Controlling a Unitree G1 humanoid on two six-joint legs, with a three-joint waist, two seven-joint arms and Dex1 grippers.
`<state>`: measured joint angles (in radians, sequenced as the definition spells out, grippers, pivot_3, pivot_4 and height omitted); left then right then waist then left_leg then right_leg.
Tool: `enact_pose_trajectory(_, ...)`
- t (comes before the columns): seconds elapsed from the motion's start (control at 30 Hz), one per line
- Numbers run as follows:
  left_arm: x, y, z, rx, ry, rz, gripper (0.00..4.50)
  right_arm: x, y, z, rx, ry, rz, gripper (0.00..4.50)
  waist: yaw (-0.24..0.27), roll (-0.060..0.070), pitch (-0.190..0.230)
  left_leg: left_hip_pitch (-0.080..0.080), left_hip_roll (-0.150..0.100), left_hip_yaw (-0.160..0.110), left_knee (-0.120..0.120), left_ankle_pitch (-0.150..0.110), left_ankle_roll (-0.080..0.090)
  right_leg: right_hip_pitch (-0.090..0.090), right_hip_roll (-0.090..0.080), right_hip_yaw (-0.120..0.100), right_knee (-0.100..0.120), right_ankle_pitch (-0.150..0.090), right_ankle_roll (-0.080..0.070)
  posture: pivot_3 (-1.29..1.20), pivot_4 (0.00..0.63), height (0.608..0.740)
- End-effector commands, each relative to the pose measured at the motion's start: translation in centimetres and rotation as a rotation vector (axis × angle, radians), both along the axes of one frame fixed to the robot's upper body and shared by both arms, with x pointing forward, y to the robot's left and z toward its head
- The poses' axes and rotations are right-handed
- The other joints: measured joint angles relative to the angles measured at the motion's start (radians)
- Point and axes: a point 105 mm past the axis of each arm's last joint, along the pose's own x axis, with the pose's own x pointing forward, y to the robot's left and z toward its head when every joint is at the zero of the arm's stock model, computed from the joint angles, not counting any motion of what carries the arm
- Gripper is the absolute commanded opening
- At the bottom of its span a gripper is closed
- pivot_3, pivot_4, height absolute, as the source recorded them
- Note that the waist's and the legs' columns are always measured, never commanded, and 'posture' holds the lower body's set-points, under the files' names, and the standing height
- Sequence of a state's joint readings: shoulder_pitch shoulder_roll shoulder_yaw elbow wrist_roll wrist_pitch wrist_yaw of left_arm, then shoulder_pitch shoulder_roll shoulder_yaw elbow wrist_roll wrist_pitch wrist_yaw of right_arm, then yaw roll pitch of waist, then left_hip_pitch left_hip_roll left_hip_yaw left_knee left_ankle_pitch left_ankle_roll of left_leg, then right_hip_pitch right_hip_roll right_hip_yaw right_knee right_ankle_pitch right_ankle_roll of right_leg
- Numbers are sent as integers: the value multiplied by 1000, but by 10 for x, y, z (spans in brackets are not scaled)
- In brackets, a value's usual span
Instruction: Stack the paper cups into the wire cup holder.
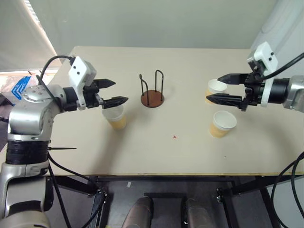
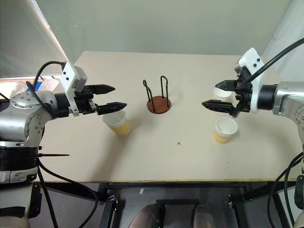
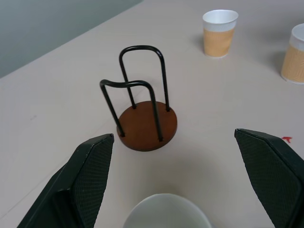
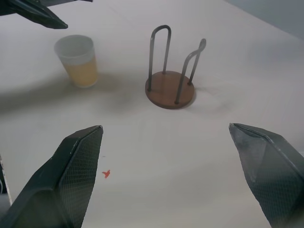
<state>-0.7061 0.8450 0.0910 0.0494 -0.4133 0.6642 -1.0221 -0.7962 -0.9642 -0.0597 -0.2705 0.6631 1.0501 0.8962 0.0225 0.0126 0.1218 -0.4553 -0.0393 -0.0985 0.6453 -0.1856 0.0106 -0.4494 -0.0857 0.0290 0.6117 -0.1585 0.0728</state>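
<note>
The left end effector point(image 1: 115, 91) was wide open and held nothing. It hung in the air just above one paper cup point(image 1: 115, 117), which stood upright on the desk point(image 1: 180, 152). Its two black fingers point(image 3: 88, 178) were spread far apart, with the white rim of that cup low between them in the left wrist view.

The right end effector point(image 1: 213, 89) was wide open too and held nothing. It hung over the right side of the desk, in front of a second paper cup point(image 1: 216, 87). A third paper cup point(image 1: 223, 123) stood near it, a bit closer to the robot.

The wire cup holder point(image 1: 152, 91) stood between the two end effectors, in the middle of the desk. It had a round brown base and thin black wire loops, and no cup was in it. A tiny red mark point(image 1: 174, 137) was on the desk nearer the robot
</note>
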Motion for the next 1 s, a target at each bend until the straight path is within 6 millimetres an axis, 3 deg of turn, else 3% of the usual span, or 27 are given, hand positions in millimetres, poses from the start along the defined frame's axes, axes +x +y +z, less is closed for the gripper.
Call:
enact_pose_trajectory(0.03,-4,-8,3,-4,-9,-21,4467,-8,4,8,-22,-50,41,4500,0,0,0,0,0,0,0,0,0,0,0,0,0,0,0,0,150,740)
enact_pose_trajectory(0.37,7,-7,2,-8,-2,35,4467,-10,3,13,-35,-62,48,4500,1,0,0,0,0,0,0,1,-1,0,0,0,0,0,0,0,150,740)
enact_pose_trajectory(0.6,8,-22,13,-2,-66,-22,4467,-19,8,21,-34,-73,83,4500,1,0,0,0,0,0,0,1,-1,1,0,0,0,0,0,0,150,740)
enact_pose_trajectory(1.0,15,-38,7,28,-60,-75,4467,-34,21,26,-3,-29,172,4500,2,0,0,0,0,0,0,2,-2,1,0,0,-1,0,0,0,150,740)
